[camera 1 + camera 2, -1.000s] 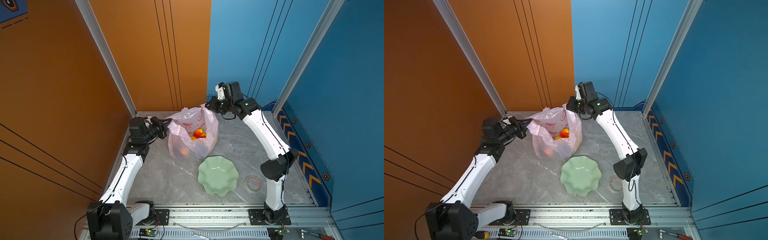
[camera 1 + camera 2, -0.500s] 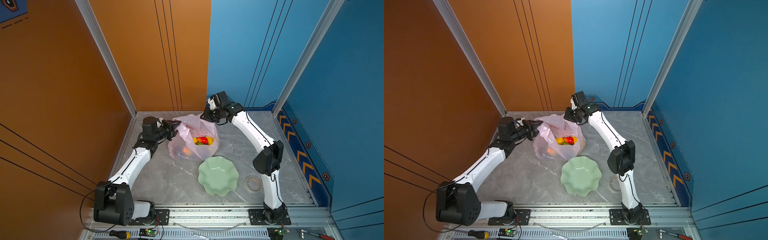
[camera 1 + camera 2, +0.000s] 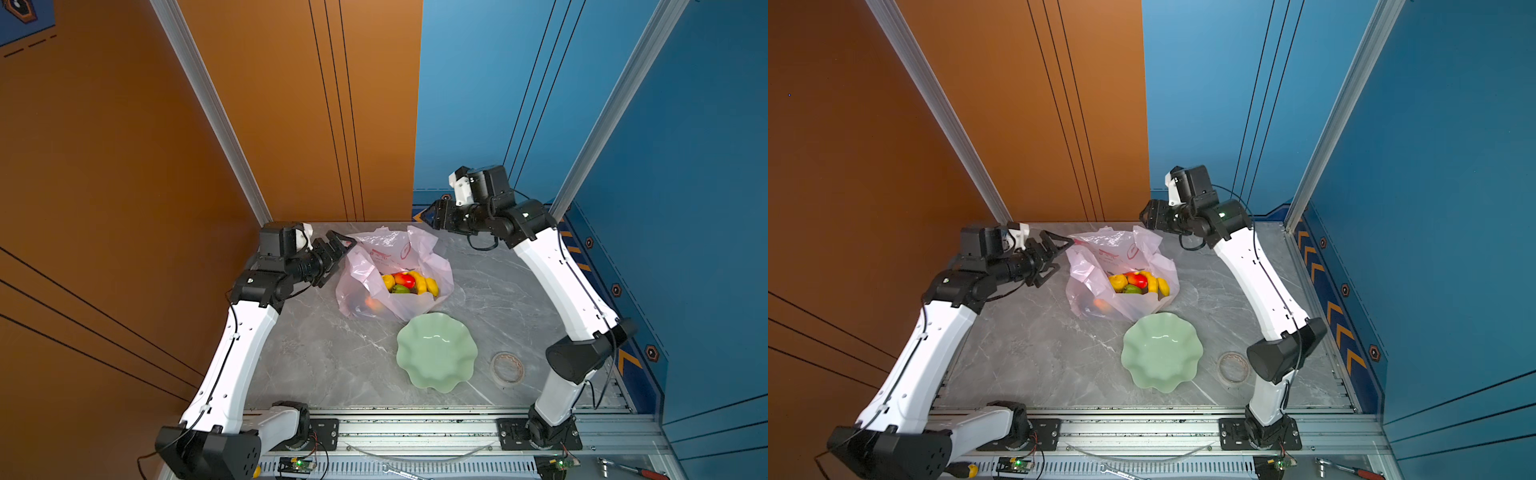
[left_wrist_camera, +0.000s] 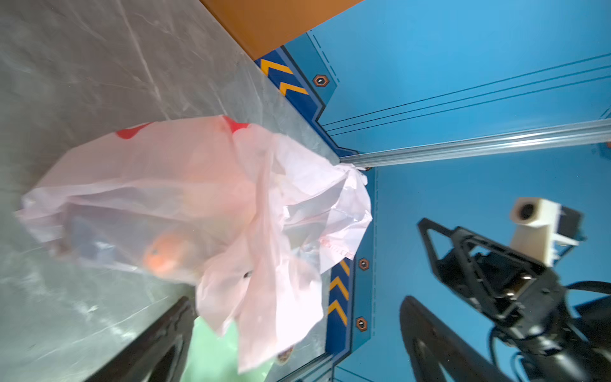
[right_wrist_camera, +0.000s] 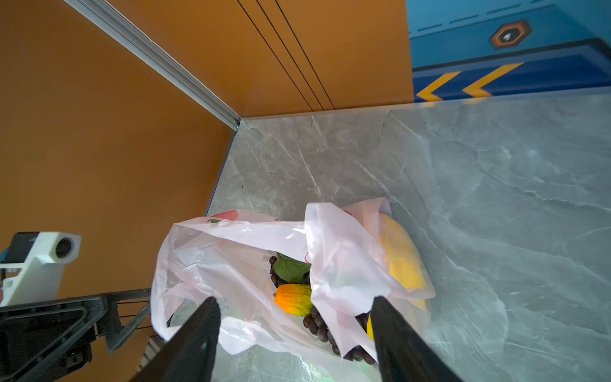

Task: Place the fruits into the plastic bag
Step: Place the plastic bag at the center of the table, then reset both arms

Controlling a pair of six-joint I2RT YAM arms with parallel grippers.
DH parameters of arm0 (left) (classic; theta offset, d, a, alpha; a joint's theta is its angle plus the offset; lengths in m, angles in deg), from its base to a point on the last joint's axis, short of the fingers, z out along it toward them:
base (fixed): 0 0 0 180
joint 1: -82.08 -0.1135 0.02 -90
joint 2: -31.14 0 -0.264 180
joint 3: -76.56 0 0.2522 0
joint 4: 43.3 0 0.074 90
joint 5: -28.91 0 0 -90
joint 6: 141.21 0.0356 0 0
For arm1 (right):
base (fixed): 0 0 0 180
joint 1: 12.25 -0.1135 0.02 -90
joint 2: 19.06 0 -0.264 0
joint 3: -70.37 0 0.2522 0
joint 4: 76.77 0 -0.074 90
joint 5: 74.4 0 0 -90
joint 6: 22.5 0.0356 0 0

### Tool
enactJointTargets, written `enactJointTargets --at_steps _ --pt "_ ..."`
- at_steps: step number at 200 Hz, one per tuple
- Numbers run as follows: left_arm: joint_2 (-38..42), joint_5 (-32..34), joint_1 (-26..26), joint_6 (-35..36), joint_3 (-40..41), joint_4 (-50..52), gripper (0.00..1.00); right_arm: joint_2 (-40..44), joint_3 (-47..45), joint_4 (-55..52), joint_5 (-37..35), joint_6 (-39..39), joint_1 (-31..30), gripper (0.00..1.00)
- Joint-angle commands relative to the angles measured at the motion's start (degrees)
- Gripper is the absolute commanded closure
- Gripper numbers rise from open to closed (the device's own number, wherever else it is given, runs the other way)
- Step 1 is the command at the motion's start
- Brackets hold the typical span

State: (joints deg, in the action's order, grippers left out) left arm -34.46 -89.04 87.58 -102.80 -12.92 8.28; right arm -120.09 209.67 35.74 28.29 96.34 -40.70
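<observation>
The pale-pink plastic bag (image 3: 395,257) (image 3: 1121,253) sits slumped on the marble table with its mouth open. The fruits (image 3: 409,282) (image 3: 1136,282) lie inside it: yellow, red and green ones show from above. In the right wrist view I see an orange-green oblong fruit (image 5: 294,299), purple grapes (image 5: 317,325) and a yellow fruit (image 5: 400,261) behind the film. My left gripper (image 3: 338,259) (image 3: 1054,262) (image 4: 297,330) is open just left of the bag's edge. My right gripper (image 3: 430,214) (image 3: 1144,218) (image 5: 294,317) hangs open above the bag's far right side, holding nothing.
A pale green wavy-edged plate (image 3: 436,357) (image 3: 1160,357) lies in front of the bag and touches its near side. A clear tape roll (image 3: 507,368) (image 3: 1232,368) lies right of the plate. Orange and blue walls close in the table's back and sides.
Both grippers were shut on the bag's handles and are now open. The bag was lowered and has slumped on the table. The right arm has risen away from it.
</observation>
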Motion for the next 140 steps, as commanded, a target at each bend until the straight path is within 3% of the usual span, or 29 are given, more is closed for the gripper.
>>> enactJointTargets --at_steps 1,26,64,99,140 --pt "2.98 7.10 -1.43 9.43 -1.64 13.04 0.02 3.14 -1.77 -5.16 -3.83 -1.79 0.70 0.26" --pt "8.06 13.91 -4.23 13.93 -2.80 16.94 0.02 9.75 -5.80 -5.42 -5.77 -1.26 3.64 0.25" --pt "13.67 23.58 -7.77 18.59 0.81 17.39 0.02 19.87 -21.97 -1.57 -4.10 -1.28 15.36 0.25" --pt "16.04 35.00 -7.89 19.20 8.71 12.14 0.02 35.32 -54.41 24.00 -4.39 -5.81 25.17 0.25" --pt "21.68 43.13 -8.22 20.33 28.22 -8.95 0.02 47.85 -88.76 58.00 -10.29 -13.18 28.64 0.22"
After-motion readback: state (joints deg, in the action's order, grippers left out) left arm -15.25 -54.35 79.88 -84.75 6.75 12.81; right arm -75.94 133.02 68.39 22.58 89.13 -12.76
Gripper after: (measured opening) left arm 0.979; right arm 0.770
